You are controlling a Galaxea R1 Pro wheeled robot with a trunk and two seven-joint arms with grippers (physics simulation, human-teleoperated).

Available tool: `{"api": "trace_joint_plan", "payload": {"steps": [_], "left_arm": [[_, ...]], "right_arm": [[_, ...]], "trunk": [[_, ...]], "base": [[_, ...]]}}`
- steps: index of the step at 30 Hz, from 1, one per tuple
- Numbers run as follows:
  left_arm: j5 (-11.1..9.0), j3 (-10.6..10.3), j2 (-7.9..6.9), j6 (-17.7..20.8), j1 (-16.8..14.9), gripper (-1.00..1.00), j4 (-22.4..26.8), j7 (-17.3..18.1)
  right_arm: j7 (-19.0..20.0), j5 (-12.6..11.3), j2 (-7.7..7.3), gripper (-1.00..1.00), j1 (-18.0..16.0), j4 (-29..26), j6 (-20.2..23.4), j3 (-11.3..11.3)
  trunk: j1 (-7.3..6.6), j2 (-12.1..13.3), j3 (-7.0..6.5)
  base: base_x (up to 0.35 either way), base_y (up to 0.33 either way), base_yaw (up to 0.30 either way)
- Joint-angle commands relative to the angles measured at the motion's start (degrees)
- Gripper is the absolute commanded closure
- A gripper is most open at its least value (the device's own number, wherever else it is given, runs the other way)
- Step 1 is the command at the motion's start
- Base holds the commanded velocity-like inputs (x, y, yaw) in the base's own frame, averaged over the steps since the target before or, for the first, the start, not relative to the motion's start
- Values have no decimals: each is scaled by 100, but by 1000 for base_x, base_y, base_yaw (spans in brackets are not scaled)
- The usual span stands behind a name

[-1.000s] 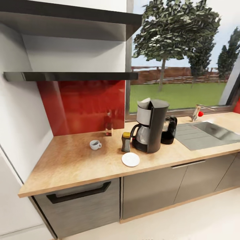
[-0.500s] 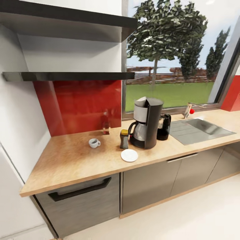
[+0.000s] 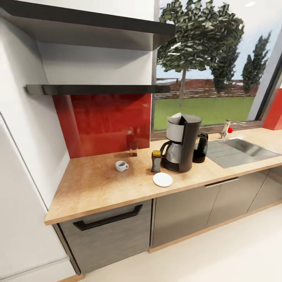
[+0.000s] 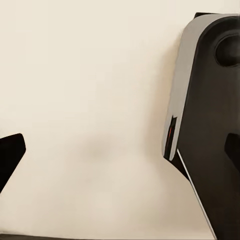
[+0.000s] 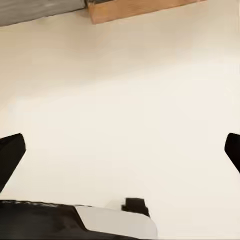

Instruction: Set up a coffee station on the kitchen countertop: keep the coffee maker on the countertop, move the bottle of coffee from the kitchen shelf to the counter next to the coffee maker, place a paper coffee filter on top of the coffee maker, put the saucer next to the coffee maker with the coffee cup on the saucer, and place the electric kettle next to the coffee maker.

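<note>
head view, left to right along the kitchen countertop [image 3: 98, 188]: coffee cup [image 3: 121, 166] alone toward the back edge, bottle of coffee [image 3: 156, 161] touching near the coffee maker [image 3: 182, 143], saucer [image 3: 162, 179] at the front edge, electric kettle [image 3: 200, 147] behind. left gripper [image 4: 120, 150] and right gripper [image 5: 120, 150] both spread wide, empty, over floor. likely step: cup onto saucer; needs approach first.
</note>
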State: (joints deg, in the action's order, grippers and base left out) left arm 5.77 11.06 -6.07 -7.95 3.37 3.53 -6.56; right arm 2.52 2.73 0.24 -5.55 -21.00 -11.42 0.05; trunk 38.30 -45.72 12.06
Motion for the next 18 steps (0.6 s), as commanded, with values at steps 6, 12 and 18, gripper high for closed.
{"api": "trace_joint_plan", "payload": {"steps": [6, 12, 18], "left_arm": [[68, 38, -21, -17, 5, -100, 8, -12], [73, 37, -92, -29, 20, -100, 8, -12], [70, 37, -136, -24, 23, -100, 8, -12]], "right_arm": [[-6, 29, 524, -100, -6, -1617, -12, 8], [-13, 22, 916, -100, -12, -3001, -14, 26], [-7, 11, 976, -100, -16, -3707, -10, 55]], "trunk": [[1, -6, 8], [1, -6, 8], [1, -6, 8]], "base": [[0, 2, 0], [0, 0, 0], [0, 0, 0]]}}
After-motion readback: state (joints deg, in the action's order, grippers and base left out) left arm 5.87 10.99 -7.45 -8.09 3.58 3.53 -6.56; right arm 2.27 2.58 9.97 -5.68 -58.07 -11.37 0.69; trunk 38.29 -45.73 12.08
